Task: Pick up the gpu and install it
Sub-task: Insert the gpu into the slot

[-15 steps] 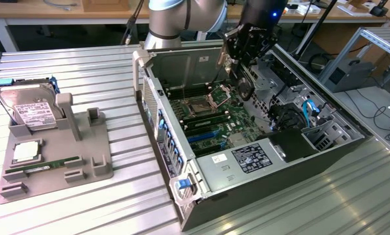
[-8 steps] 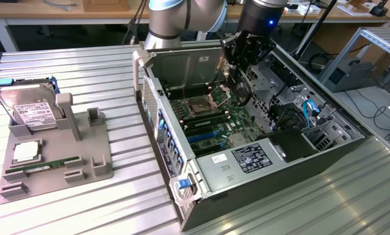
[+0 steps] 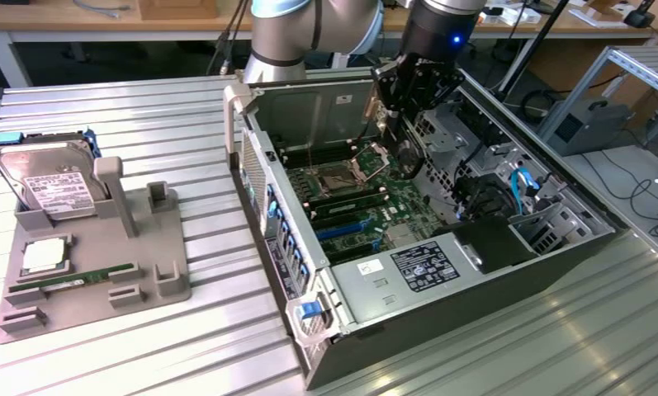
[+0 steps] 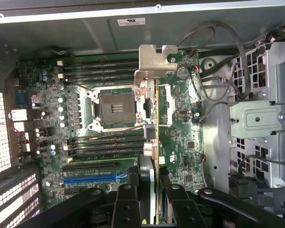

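The gpu (image 4: 154, 118) is seen edge-on in the wrist view as a thin green card. Its silver end bracket (image 4: 152, 61) is at the far end and its black cooler block (image 4: 145, 178) lies close to my fingers (image 4: 126, 204). My gripper (image 4: 153, 206) is shut on it, one finger on each face. In the exterior view my gripper (image 3: 393, 124) hangs inside the open computer case (image 3: 306, 330). The gpu (image 3: 378, 147) points down from it toward the motherboard (image 3: 362, 198), over the area beside the processor socket (image 4: 115, 108).
Memory slots and a blue expansion slot (image 4: 90, 179) lie on the board. A metal drive cage (image 4: 261, 118) and cables fill the case's side. On the exterior view's left, a grey fixture (image 3: 141, 272) holds a hard drive (image 3: 48, 181) and a memory stick (image 3: 70, 282).
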`<state>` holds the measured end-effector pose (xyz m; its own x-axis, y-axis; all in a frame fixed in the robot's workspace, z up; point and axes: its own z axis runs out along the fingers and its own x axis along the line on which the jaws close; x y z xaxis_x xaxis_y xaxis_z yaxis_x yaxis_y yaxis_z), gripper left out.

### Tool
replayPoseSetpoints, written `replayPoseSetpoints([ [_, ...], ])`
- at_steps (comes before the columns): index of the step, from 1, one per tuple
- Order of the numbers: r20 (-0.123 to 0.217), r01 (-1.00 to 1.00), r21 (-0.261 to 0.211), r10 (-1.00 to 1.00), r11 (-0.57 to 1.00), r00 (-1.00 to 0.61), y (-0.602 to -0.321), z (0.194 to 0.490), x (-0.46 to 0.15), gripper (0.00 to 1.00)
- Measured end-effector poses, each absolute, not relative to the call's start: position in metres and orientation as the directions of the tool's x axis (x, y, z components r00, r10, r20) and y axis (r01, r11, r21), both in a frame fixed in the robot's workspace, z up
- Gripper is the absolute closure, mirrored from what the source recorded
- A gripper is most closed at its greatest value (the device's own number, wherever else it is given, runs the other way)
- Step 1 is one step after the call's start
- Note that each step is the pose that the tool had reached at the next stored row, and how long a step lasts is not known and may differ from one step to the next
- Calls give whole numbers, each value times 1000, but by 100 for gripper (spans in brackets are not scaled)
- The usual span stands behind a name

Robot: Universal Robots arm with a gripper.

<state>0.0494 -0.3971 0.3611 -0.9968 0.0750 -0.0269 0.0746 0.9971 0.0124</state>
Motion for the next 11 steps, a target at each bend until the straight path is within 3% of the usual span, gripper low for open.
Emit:
replayPoseSetpoints([
  [11,-27,43,12,43,999,-999,-397,361,49,73],
])
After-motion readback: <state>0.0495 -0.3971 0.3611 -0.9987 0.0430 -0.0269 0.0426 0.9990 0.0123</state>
